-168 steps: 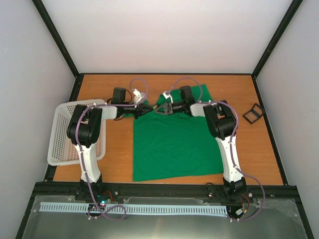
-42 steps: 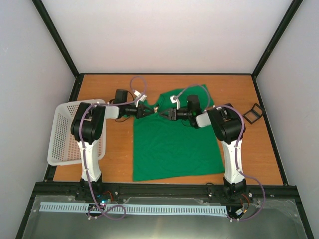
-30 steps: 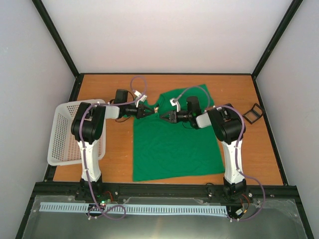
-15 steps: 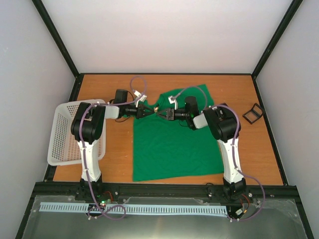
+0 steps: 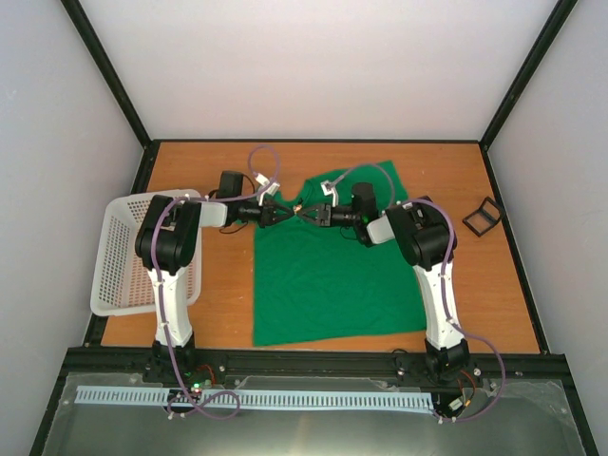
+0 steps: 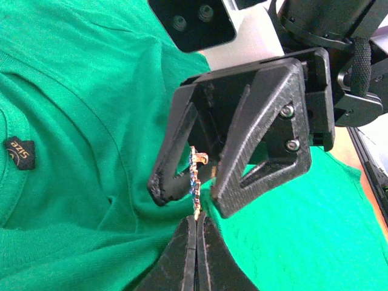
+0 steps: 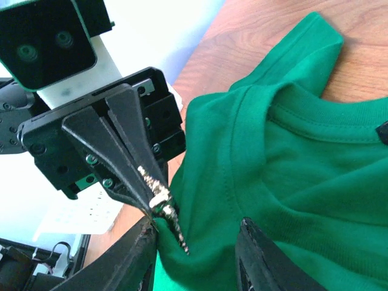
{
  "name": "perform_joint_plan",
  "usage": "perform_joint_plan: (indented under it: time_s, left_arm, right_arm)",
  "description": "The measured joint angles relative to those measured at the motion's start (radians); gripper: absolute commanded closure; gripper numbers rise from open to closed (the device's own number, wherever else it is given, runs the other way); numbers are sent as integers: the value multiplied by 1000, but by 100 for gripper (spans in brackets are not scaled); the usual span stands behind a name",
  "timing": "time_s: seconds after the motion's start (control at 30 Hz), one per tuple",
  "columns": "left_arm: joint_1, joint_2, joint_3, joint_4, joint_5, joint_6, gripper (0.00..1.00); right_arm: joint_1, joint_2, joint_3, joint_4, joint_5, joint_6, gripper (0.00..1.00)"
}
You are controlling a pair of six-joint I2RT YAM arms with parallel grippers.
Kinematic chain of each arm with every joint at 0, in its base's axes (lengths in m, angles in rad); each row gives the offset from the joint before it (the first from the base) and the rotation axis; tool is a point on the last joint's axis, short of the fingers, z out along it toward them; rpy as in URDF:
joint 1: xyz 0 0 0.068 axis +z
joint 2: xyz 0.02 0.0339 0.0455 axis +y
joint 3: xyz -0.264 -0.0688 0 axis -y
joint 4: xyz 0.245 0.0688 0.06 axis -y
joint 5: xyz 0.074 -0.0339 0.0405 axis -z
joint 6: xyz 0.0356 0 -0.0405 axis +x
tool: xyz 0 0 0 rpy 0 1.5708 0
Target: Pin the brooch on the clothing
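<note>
- My left gripper [image 6: 196, 223] is clenched, fingers pressed flat together, and it pinches the brooch [image 6: 195, 173] by its near end. This arm is the one that carries the piece.
- The brooch stands straight out from those fingertips, so its long axis follows the line of my left fingers and points at my right gripper [image 6: 191, 197]. In the top view the two grippers meet tip to tip, with the brooch between them.
- It is a tiny, thin, jagged ornament, gold-coloured with a glittering rough surface. From the right wrist a fine pin shows running on from it, slanting down toward the fabric. I cannot tell whether the pin's tip touches the cloth.
- My right gripper is partly spread, one finger on each side of the brooch. One finger sits just beside it and there is a clear gap to the other, so I judge that it straddles the brooch without gripping it.
- All of this sits over the green T-shirt [image 6: 79, 91], which lies flat on the table, at its upper left part just beside the ribbed neckline [image 7: 233, 130]. The coming move turns on the pin's line down into that fabric.
</note>
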Motion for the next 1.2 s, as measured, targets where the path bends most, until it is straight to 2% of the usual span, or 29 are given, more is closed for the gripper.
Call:
perform_joint_plan:
  time_s: [0.4,0.83,1.2]
  left_arm:
    - [5,-40,-64,35,-17,35,99]
    - [-6,-110,-120,79,-94,113,99]
    - [-14,-136,-169,169,-181,101,99]
  right_arm:
    - [5,20,39,-36,-6,24,65]
    - [8,21,41,-5,-9,143,64]
    - [30,11,3,43,125,267,64]
